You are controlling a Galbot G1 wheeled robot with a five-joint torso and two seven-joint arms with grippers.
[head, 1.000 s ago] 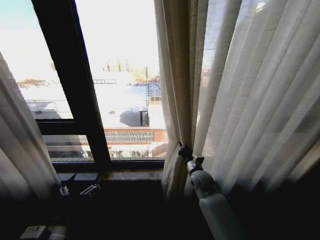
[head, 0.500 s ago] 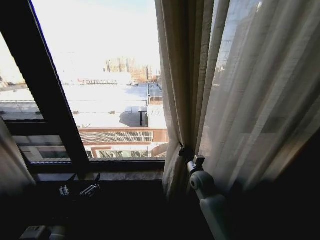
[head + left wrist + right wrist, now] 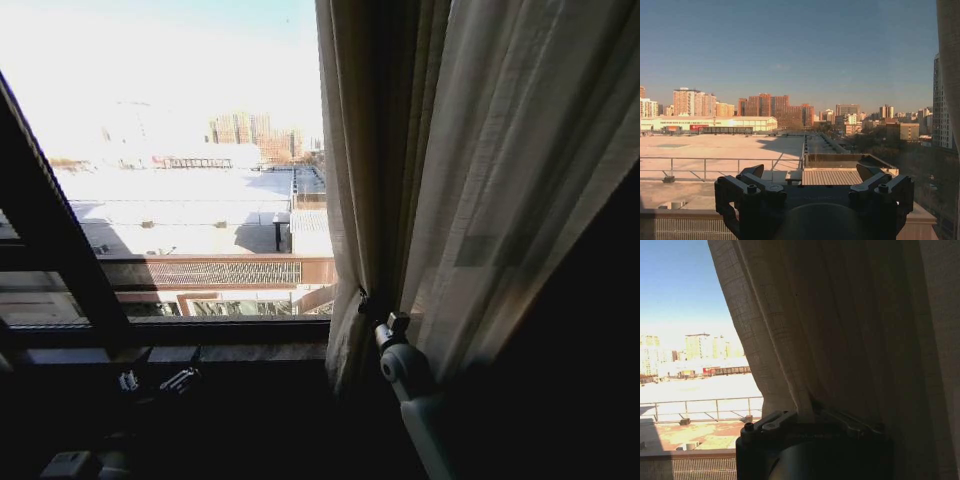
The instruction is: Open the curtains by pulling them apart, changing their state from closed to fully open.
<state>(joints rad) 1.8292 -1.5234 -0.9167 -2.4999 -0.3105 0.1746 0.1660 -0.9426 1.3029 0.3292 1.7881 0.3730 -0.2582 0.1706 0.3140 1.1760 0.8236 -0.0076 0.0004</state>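
The right tool (image 3: 372, 308) is clamped on the gathered inner edge of the curtain (image 3: 470, 170), its fingers pinched together with a bunch of pleats between them; the right wrist view shows the fabric (image 3: 840, 325) rising straight out of the closed jaws. The white right arm (image 3: 415, 395) slopes up to that grip from below. The curtain hangs bunched to the right of the window, its folds fanning up and away from the pinch point, and open glass lies to its left. Left of the curtain, low by the window sill (image 3: 240, 352), the left tool (image 3: 160, 380) sits in shadow; in the left wrist view its fingers (image 3: 752, 172) stand spread apart, holding nothing, facing the rooftops outside. A dark window frame bar (image 3: 60, 240) slants at the far left.
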